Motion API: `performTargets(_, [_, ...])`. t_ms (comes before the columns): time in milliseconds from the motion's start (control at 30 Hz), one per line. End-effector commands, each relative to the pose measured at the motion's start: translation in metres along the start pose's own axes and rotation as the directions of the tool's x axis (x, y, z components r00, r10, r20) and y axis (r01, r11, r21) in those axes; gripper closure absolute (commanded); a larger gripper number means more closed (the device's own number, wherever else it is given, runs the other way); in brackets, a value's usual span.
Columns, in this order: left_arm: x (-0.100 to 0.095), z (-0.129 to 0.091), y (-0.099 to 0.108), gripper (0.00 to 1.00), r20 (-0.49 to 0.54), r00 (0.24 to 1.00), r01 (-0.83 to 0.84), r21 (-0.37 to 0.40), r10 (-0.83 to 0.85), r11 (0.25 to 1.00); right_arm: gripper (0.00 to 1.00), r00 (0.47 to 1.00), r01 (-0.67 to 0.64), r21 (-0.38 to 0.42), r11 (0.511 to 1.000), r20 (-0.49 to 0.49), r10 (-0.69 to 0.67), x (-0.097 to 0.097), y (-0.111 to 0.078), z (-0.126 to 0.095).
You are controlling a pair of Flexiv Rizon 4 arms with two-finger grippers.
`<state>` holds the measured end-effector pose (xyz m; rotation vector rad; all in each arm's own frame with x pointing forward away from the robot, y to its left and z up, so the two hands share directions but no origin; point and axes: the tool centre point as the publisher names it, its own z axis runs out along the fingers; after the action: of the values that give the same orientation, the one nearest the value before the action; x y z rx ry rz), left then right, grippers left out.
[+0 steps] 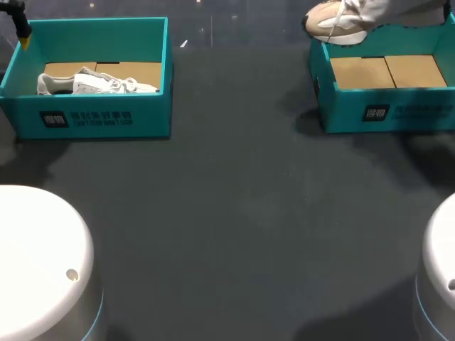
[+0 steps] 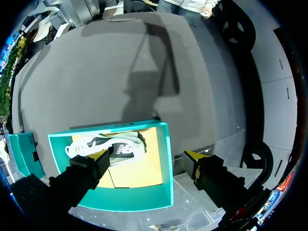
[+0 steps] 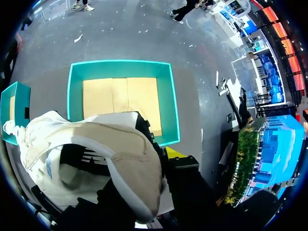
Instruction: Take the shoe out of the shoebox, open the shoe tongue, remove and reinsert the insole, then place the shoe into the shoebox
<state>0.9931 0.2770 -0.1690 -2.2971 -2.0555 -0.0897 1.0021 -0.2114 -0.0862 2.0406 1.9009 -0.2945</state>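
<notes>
Shoe [image 3: 120,154], cream with white laces, clamped in right end effector [image 3: 159,144]; left end effector [image 2: 147,156] spread.

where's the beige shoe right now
In the head view the beige shoe is at the far right, lifted above the back rim of the right shoebox, well away from the white shoe in the left shoebox.

White shoe [image 1: 96,84] on its side in teal left shoebox [image 1: 92,122], far-left worktop corner; beige shoe [image 1: 340,21] aloft over right shoebox [image 1: 387,114].

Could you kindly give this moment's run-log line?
right gripper: shut on beige shoe over empty teal cardboard shoebox | left gripper: open
</notes>
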Motion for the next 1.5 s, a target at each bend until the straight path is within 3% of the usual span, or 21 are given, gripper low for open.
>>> performTargets(33, [0.0,0.0,-0.001,0.0,-0.002,1.0,-0.001,-0.001,0.001,1.0,1.0,1.0,0.001,-0.203,0.979,0.03,0.006,0.024,-0.036,-0.018])
performTargets(567, [0.0,0.0,-0.001,0.0,-0.002,1.0,-0.001,-0.001,0.001,1.0,1.0,0.999,0.005,-0.2,0.98,0.033,0.002,0.114,-0.1,-0.051])
performTargets(800, [0.0,0.0,-0.001,0.0,-0.002,1.0,-0.001,-0.001,0.001,1.0,1.0,0.999,0.019,-0.148,0.989,-0.041,-0.025,0.167,-0.14,-0.045])
performTargets(1200, [0.0,0.0,-0.001,0.0,-0.002,1.0,-0.001,-0.001,0.001,1.0,1.0,0.999,0.019,-0.148,0.989,-0.041,-0.025,0.167,-0.14,-0.045])
performTargets(1300, [0.0,0.0,-0.001,0.0,-0.002,1.0,-0.001,-0.001,0.001,1.0,1.0,0.999,0.015,-0.139,0.99,-0.038,-0.02,0.174,-0.157,-0.038])
performTargets(1500, [0.0,0.0,-0.001,0.0,-0.002,1.0,-0.001,-0.001,0.001,1.0,1.0,1.0,0.021,-0.087,0.996,0.0,-0.021,0.184,-0.209,-0.022])
